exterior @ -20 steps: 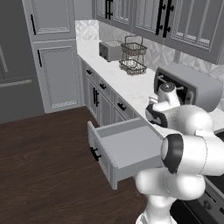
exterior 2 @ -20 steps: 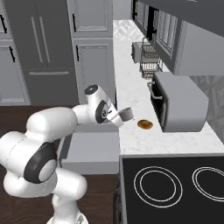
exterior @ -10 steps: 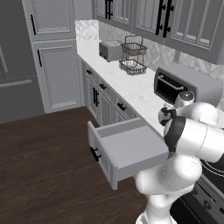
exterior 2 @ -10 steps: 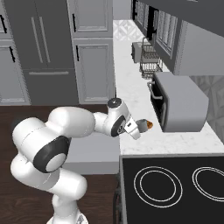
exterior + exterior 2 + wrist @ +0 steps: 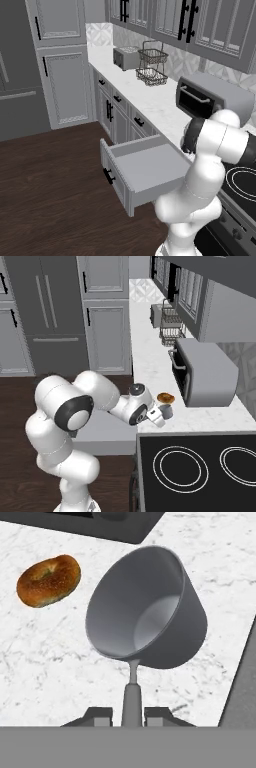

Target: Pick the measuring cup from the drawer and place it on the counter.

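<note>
On the left of your hand view, a brown seeded bagel (image 5: pixel 48 580) lay on the white marble counter (image 5: pixel 60 667), and just to its right the measuring cup (image 5: pixel 150 612) hung tilted above that surface, its mouth turned toward the camera. You had the gripper (image 5: pixel 132 712) clamped narrowly on the cup's thin handle, the dark fingertips (image 5: pixel 102 714) pressing from either side. Further right sat the dark edge of the stovetop (image 5: pixel 242 682). From the right base view, the cup (image 5: pixel 166 411) was out over the counter near the bagel (image 5: pixel 166 398), with the toaster oven (image 5: pixel 202 373) beyond; the open drawer (image 5: pixel 145 167) stood behind you, by then without the cup. Your risk, as I judged it, was the tilt: letting go like this could have let the cup roll on its side toward the bagel or the stovetop. A grip so far out on the handle could also have let the bowl swing.
</note>
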